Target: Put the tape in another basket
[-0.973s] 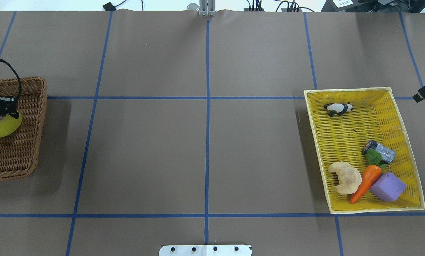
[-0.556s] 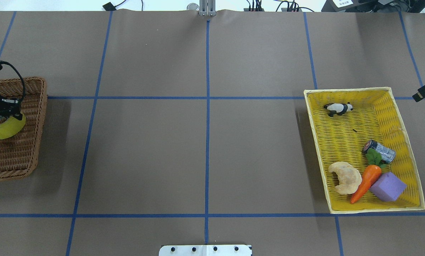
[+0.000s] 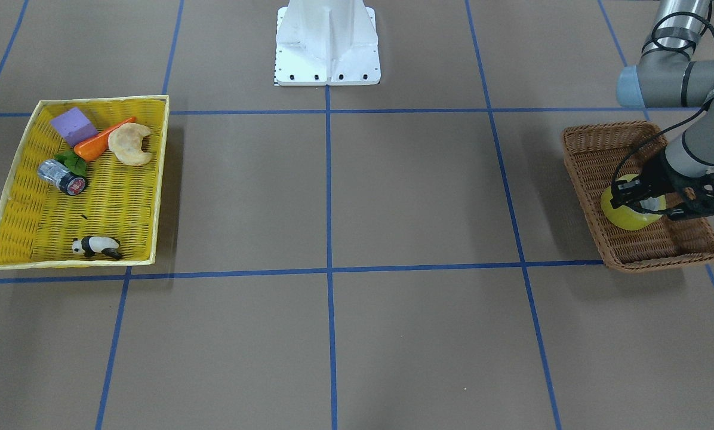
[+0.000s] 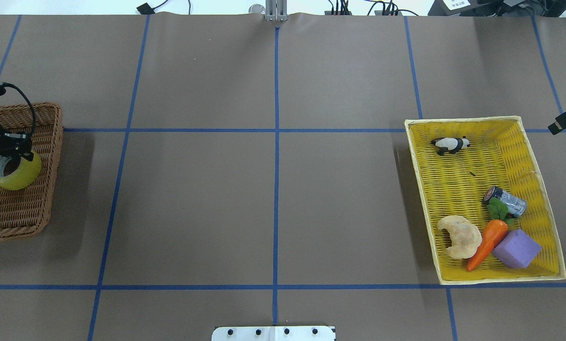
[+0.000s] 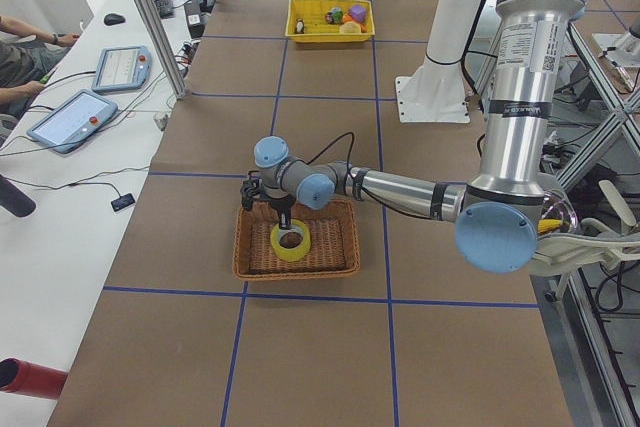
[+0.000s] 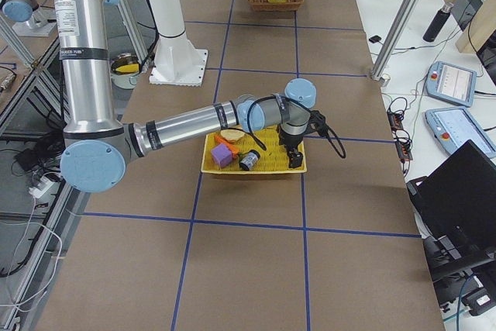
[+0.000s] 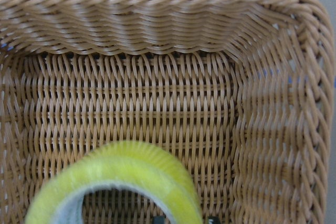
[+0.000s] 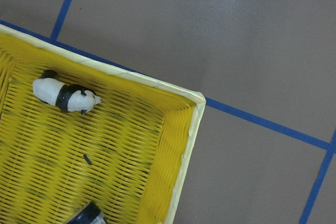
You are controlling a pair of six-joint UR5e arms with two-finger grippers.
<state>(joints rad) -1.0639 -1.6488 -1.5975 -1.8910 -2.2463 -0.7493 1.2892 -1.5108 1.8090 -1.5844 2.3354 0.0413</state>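
The yellow tape roll (image 4: 19,176) is in the brown wicker basket (image 4: 25,213) at the table's left end. My left gripper (image 4: 6,148) is opening around the roll's wall, one finger inside the white core; the roll is tilted just above or on the basket floor. It also shows in the front view (image 3: 625,216), with the gripper (image 3: 652,202) above the basket (image 3: 590,155), and at the bottom of the left wrist view (image 7: 131,166). My right gripper (image 6: 295,156) hovers at the yellow basket's far corner; I cannot tell whether it is open or shut.
The yellow woven basket (image 4: 458,180) at the right holds a toy panda (image 4: 449,144), a silver-and-black cylinder (image 4: 506,201), a carrot (image 4: 489,241), a pastry (image 4: 460,236) and a purple block (image 4: 516,248). The arms' white base (image 3: 328,48) stands mid-table.
My left gripper has shifted slightly to the right over the wicker basket with the tape, and the roll has tipped so that its open core now shows.
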